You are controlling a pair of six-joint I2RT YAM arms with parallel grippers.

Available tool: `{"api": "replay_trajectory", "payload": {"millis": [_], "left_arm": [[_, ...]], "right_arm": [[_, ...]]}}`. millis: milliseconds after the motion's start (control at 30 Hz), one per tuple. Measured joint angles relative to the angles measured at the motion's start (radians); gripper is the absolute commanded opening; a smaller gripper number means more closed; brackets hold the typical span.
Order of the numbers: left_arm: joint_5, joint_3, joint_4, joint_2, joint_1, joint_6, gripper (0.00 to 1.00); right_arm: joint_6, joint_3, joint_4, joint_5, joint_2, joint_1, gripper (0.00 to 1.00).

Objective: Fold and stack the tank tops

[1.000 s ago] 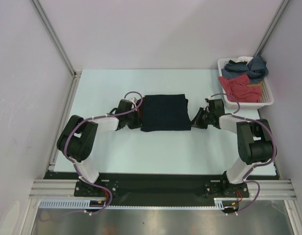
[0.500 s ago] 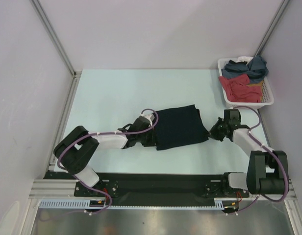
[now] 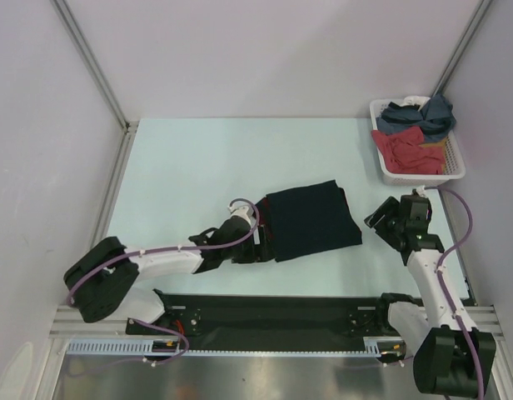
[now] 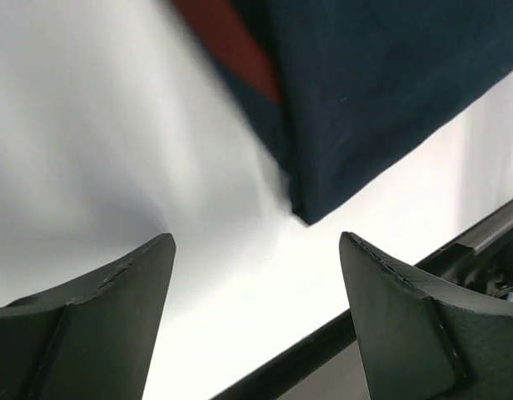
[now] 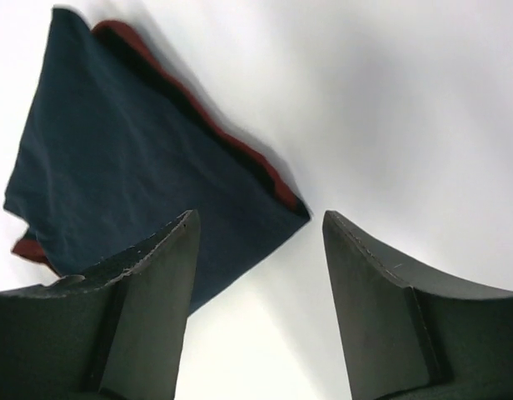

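**Fig.: Folded navy top on table; both grippers released**

Top view: navy tank top point(image 3: 313, 221) lies folded into a rough rectangle on the table point(image 3: 190, 167), a little right of centre, toward the near edge and turned slightly askew. Left gripper point(image 3: 263, 240) sits low, just beside the top's left edge; whether it touches the cloth can't be told here. Right gripper point(image 3: 380, 223) stands off the right edge, w/ a strip of bare table between.

Left wrist view: left gripper point(image 4: 256, 243) has its jaws spread, nothing btwn them; one corner of the navy top point(image 4: 365, 92) lies ahead of the fingers, w/ reddish trim point(image 4: 227, 42) showing along a fold.

Right wrist view: right gripper point(image 5: 258, 218) likewise let go, jaws apart and holding nothing; the navy top point(image 5: 131, 167) lies flat beyond them, its trim along the far edge.

Far right corner: white basket point(image 3: 453, 162) holds the slate-blue tank top point(image 3: 415, 117), crumpled at the far end beside a white garment point(image 3: 416, 101); a red garment point(image 3: 406, 150) lies at the near end. Lettering not legible.
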Motion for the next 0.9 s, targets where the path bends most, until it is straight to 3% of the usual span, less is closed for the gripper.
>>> {"api": "replay_trajectory", "payload": {"millis": [100,200,300,433,567,667,767,800,833,900], "left_arm": [[-0.047,-0.016,-0.081,-0.074,0.0,0.008,0.86],[-0.084,-0.016,-0.148,-0.142,0.0,0.022,0.87],[-0.114,-0.016,-0.198,-0.197,0.001,0.037,0.87],[-0.13,-0.016,-0.245,-0.249,0.014,0.052,0.87],[-0.143,-0.016,-0.281,-0.282,0.034,0.069,0.87],[-0.149,-0.016,-0.303,-0.306,0.04,0.079,0.87],[-0.151,-0.016,-0.311,-0.325,0.043,0.089,0.87],[-0.151,-0.016,-0.311,-0.327,0.043,0.094,0.86],[-0.151,-0.016,-0.311,-0.327,0.044,0.096,0.86],[-0.15,-0.016,-0.312,-0.328,0.045,0.099,0.86]], "right_arm": [[-0.057,0.012,0.027,-0.034,0.064,0.026,0.69],[-0.117,0.064,0.046,-0.055,0.208,0.064,0.79],[-0.163,0.134,0.063,-0.047,0.338,0.13,0.79],[-0.199,0.231,0.096,0.001,0.497,0.231,0.73],[-0.206,0.248,0.118,0.043,0.568,0.253,0.66],[-0.206,0.248,0.12,0.068,0.602,0.253,0.58],[-0.205,0.248,0.123,0.079,0.629,0.255,0.4],[-0.204,0.247,0.123,0.079,0.633,0.255,0.18],[-0.209,0.246,0.122,0.08,0.634,0.255,0.06],[-0.192,0.243,0.122,0.077,0.634,0.249,0.0]]}}
